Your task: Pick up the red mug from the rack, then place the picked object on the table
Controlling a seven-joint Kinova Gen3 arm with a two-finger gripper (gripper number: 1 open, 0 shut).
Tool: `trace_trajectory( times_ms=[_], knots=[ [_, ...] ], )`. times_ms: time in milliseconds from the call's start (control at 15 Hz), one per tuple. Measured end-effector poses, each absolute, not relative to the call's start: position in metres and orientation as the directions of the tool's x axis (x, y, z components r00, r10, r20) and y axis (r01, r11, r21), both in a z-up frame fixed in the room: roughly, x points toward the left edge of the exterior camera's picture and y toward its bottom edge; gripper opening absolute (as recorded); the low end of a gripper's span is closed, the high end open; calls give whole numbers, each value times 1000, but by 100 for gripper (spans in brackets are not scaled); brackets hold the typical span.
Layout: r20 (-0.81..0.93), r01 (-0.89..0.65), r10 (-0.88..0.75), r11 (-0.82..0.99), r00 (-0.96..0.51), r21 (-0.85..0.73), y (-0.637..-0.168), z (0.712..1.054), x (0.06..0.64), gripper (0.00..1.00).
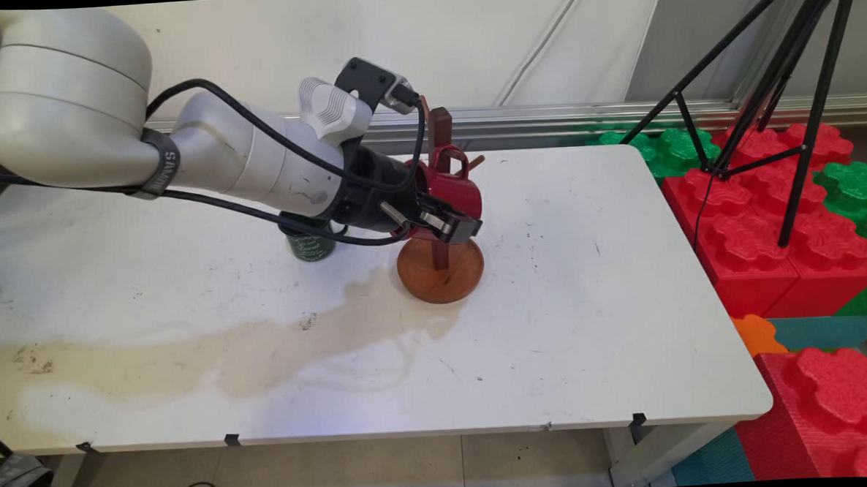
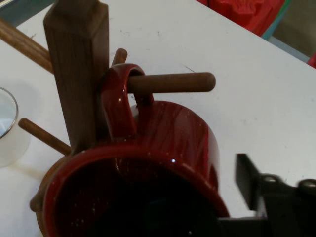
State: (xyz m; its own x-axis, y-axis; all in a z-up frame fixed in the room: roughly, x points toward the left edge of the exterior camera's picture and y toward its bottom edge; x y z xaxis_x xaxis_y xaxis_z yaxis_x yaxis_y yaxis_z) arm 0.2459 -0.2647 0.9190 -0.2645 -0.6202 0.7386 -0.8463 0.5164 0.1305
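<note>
The white surface (image 1: 589,288), shaded brown by the arm, stands beside red foam blocks (image 1: 755,237); the tool (image 1: 447,224) grips the dark red mug (image 1: 454,188) by its rim.

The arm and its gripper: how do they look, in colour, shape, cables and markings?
The arm is white, built of thick rounded links, with a ribbed pale grey part near the wrist. Black cables run loosely along it, and a dark strap with lettering circles one link. The gripper is black, with metal linkage.
</note>
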Motion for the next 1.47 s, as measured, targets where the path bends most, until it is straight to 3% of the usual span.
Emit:
trace_trajectory(
  times_ms=[1467],
  knots=[
    [754,-732,-508,679,-417,52,-230,953,253,0]
  ],
)
